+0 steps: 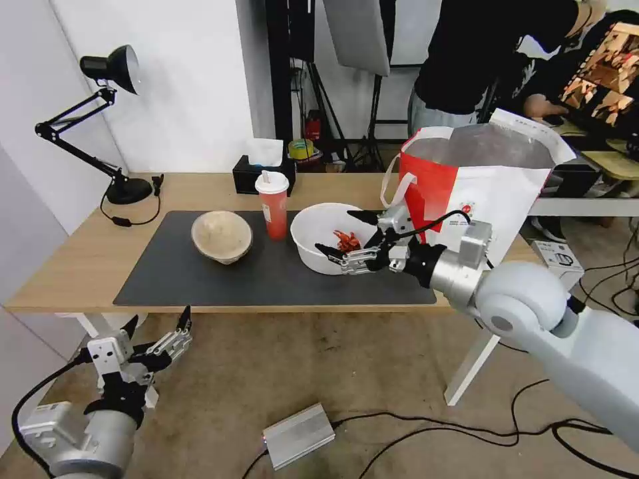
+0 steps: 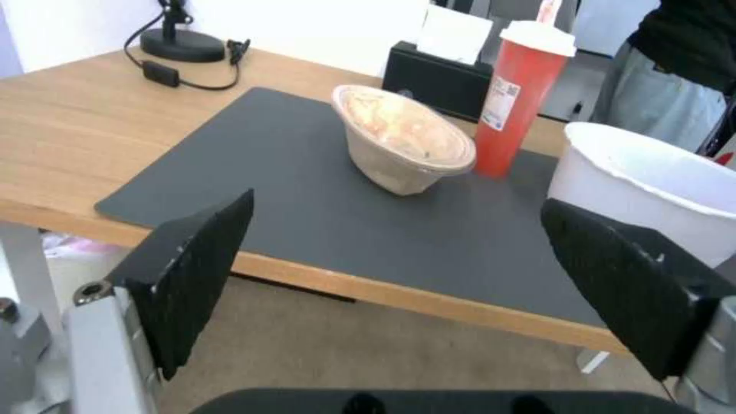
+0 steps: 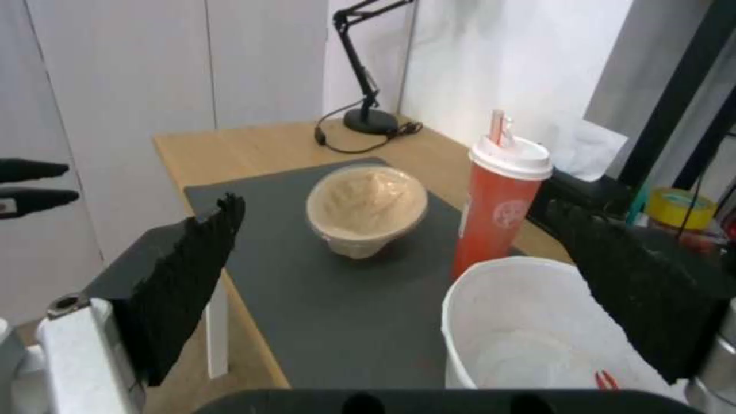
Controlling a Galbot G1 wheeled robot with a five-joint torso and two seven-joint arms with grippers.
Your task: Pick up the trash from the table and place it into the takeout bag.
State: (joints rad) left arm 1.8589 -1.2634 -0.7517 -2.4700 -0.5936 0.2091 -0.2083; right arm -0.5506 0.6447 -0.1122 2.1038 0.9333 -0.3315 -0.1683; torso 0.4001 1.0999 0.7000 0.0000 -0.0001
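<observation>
The left gripper (image 1: 160,332) is held spread below the table's (image 1: 60,273) near edge. The right gripper (image 1: 351,234), spread, is positioned over the white bowl (image 1: 319,229). Beige bowl (image 1: 221,236) and red cup (image 1: 273,205) are found on the mat. At far right the takeout bag (image 1: 492,179) is judged unfilled; nothing is bagged yet.

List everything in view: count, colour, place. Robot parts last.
table: 1, light wood, white legs, ahead
mat: 1, dark grey, on table
white bowl: 1, red scraps inside, mat's right part
red cup: 1, white lid, between the bowls
beige bowl: 1, tilted, mat's left part
takeout bag: 1, white and red, open, table's right end
tissue box: 1, black, behind cup
lamp: 1, black, back left corner
metal box: 1, silver, on floor
left gripper: open, low, before table edge
right gripper: open, at white bowl's rim
</observation>
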